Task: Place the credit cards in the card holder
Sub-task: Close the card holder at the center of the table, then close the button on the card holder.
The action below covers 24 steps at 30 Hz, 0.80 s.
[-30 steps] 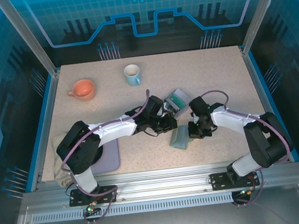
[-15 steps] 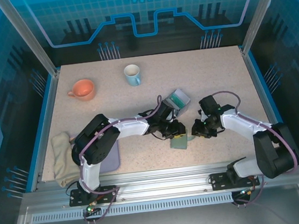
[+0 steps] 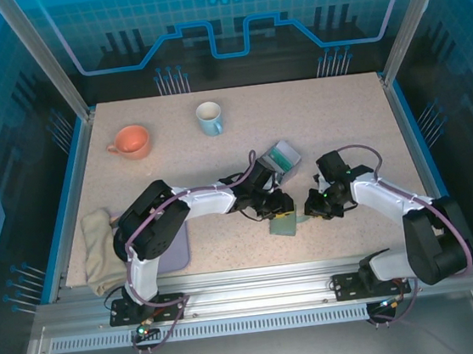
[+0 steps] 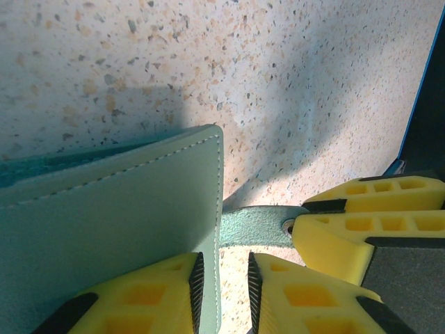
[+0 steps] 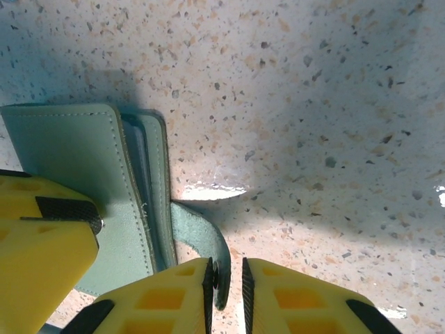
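The left gripper (image 4: pixel 224 299) points down at the right edge of the flat sage-green folding card holder (image 4: pixel 104 223). Its yellow fingers stand a narrow gap apart and straddle the stitched edge of the cover: one fingertip is over the cover, the other is over bare speckled table (image 3: pixel 341 122). A sliver of table shows between them, so I cannot tell whether they bite the cover or merely pin it.

Just beside it, the right gripper (image 5: pixel 227 299) has its fingers a little apart around the small teal snap strap (image 5: pixel 201 233) that sticks out from the holder's side. From the left wrist view this is not yet a pinch.

The holder lies folded on the table between the two arms, with its layers stacked and no pocket exposed. The thin teal and pale credit cards (image 3: pixel 282 153) sit apart from it, farther from the bases, in a small clear-grey rectangular box (image 3: pixel 271 166).

By my reading the task has barely begun. The holder is not yet opened and no card appears to be in it, so every card has yet to be picked up and slotted in.
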Each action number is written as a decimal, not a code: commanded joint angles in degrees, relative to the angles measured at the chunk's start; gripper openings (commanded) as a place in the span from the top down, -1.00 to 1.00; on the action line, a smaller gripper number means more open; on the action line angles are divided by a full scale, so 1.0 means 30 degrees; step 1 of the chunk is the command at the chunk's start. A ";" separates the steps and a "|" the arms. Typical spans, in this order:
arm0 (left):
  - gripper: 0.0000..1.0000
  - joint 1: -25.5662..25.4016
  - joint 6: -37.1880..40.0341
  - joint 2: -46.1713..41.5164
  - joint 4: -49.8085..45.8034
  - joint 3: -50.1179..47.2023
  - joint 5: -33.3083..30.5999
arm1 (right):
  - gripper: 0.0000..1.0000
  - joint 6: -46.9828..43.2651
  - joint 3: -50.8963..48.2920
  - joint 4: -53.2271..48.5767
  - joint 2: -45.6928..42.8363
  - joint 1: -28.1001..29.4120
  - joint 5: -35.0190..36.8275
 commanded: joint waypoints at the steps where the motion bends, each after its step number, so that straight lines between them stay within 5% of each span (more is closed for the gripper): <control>1: 0.48 -0.0131 0.0143 -0.0272 -0.0393 0.0121 0.0296 | 0.59 -0.0060 -0.0026 -0.0717 -0.0739 -0.0342 -0.0442; 16: 0.47 -0.0123 0.0426 -0.0680 -0.0541 0.0221 0.0233 | 1.00 -0.0256 -0.0015 -0.0051 -0.0583 -0.0510 -0.1484; 24: 0.13 -0.0106 0.2356 -0.3325 -0.3150 0.0284 -0.2286 | 1.00 -0.0346 0.0262 -0.0001 -0.0697 -0.0603 -0.1884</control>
